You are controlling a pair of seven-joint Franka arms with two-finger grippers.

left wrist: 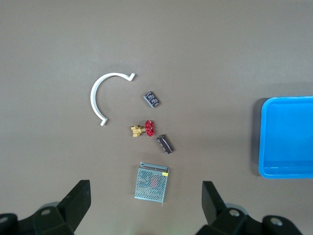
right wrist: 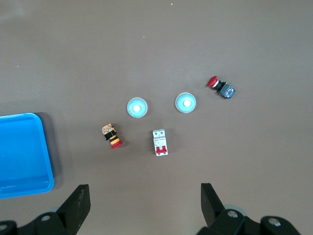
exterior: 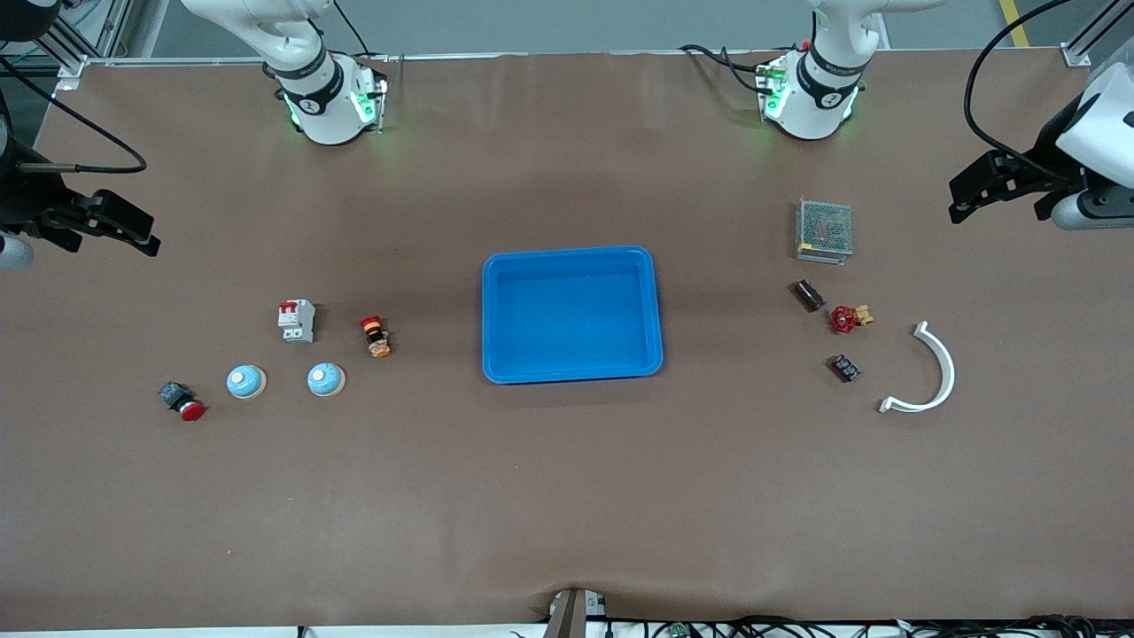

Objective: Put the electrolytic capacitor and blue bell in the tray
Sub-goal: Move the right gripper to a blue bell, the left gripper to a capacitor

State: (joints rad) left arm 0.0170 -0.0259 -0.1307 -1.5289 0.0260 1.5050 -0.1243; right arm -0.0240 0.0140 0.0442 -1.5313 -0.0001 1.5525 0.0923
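Note:
The bright-blue tray [exterior: 571, 315] lies empty at the table's middle. Two blue bells [exterior: 245, 382] [exterior: 326, 379] sit toward the right arm's end, and both show in the right wrist view [right wrist: 137, 107] [right wrist: 186, 103]. The dark cylindrical electrolytic capacitor [exterior: 807, 295] lies toward the left arm's end, beside a red valve [exterior: 846, 318], and shows in the left wrist view [left wrist: 165, 144]. My left gripper [exterior: 966, 197] [left wrist: 145, 203] is open and empty, high over the left end. My right gripper [exterior: 137, 230] [right wrist: 144, 203] is open and empty, high over the right end.
Near the bells are a white circuit breaker [exterior: 297, 320], a red-orange button [exterior: 376, 336] and a red push button [exterior: 182, 400]. Near the capacitor are a perforated metal box [exterior: 824, 230], a small dark module [exterior: 844, 368] and a white curved piece [exterior: 926, 372].

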